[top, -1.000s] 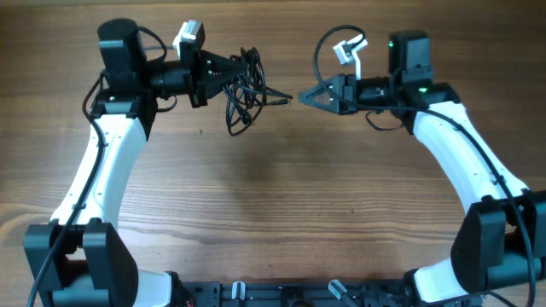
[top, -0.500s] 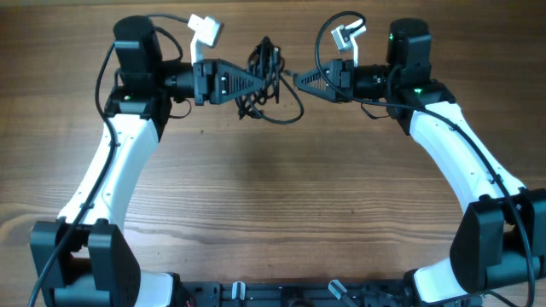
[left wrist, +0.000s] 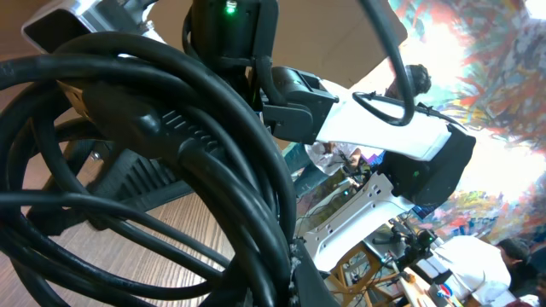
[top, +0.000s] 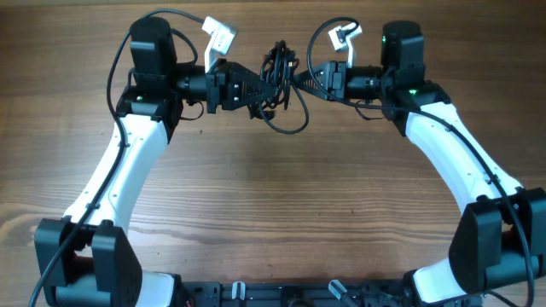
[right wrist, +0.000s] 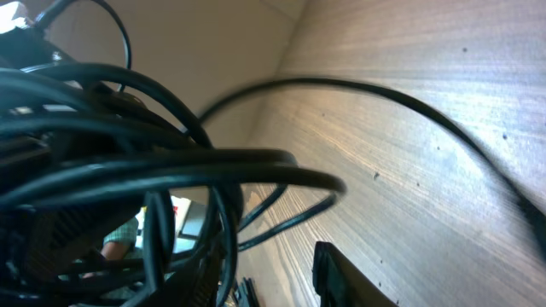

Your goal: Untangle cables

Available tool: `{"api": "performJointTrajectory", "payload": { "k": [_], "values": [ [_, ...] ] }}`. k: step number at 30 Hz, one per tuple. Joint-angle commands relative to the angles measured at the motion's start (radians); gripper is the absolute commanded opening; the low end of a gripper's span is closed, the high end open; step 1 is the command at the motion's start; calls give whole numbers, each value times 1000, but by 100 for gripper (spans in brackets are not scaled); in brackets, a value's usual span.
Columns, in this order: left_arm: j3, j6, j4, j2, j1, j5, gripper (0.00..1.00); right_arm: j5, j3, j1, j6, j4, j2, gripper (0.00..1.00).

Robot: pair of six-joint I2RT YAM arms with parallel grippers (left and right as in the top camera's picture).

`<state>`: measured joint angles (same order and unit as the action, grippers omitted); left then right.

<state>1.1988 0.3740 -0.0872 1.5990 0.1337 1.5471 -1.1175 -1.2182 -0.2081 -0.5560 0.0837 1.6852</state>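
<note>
Bunching over the far counter [top: 273, 213], the cables [top: 275, 66], likely limp and light, sit pinched in the closed left pincer [top: 263, 88]; right pincer [top: 300, 78] grip unclear; best hold: slack outer loop.

The cables [top: 275, 68] fill the small gap between the left gripper [top: 258, 83] and the right gripper [top: 309, 78], so nothing can pass there. One loop [top: 288, 130] sags out above the desk [top: 281, 213] just below them. The left arm [top: 119, 170] and right arm [top: 461, 162] wall off the sides. Between the arms, below the loop, there is lots of room.
</note>
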Motion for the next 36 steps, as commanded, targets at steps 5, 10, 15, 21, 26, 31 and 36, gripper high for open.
{"api": "performJointTrajectory", "payload": {
  "k": [5,10,15,21,26,31,36],
  "values": [
    [10,-26,26,-3,3,30,4,-106,-10,92,10,-65,19,50],
    [10,-26,27,-3,3,30,4,-179,-10,69,77,-51,19,50],
    [10,-26,27,-3,2,30,4,-161,-10,24,172,43,19,49],
    [10,-26,27,-3,-1,27,4,-161,-10,17,190,68,19,49],
    [10,-26,27,-3,-1,27,4,-161,-10,-11,239,117,19,46],
    [10,-26,28,-3,-1,27,4,-122,-10,-34,232,111,19,39],
    [10,-26,28,-3,-1,27,4,-118,-10,-29,211,82,19,8]
  ]
}}
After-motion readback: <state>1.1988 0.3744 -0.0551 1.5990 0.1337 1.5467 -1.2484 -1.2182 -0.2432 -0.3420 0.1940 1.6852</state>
